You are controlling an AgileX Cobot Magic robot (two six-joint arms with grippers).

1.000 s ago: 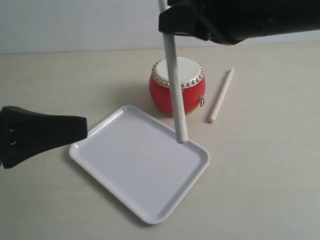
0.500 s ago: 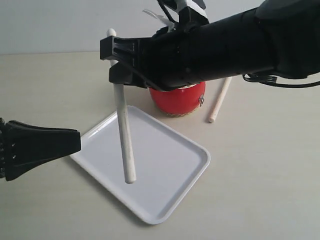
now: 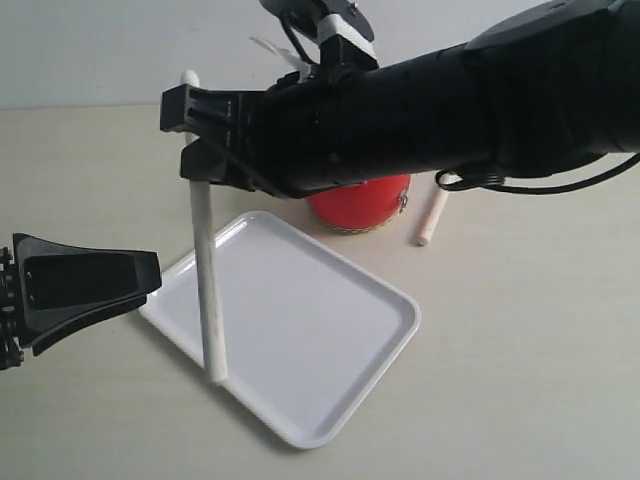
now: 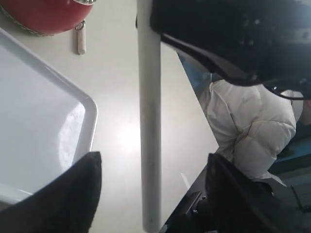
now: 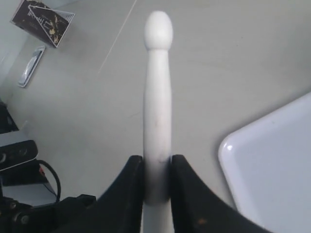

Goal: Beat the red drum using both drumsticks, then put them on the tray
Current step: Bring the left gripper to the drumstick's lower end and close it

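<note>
**Exterior view: stick upright at the tray rim**

Right fingers (image 5: 131,189) are clamped on one drumstick (image 3: 207,290). Its long axis is near vertical, and its lower end hangs at the rim of the tray (image 3: 330,330), on the side facing the near edge of the bench (image 3: 540,350). I reckon it must stay upright and move left, to between the open left fingers. Left fingers (image 3: 90,285) gape wide and empty, just beside the tray. The second drumstick (image 3: 432,218) lies on the bench beside the red drum (image 3: 360,205), toward the far edge, nearer my right arm.
</note>
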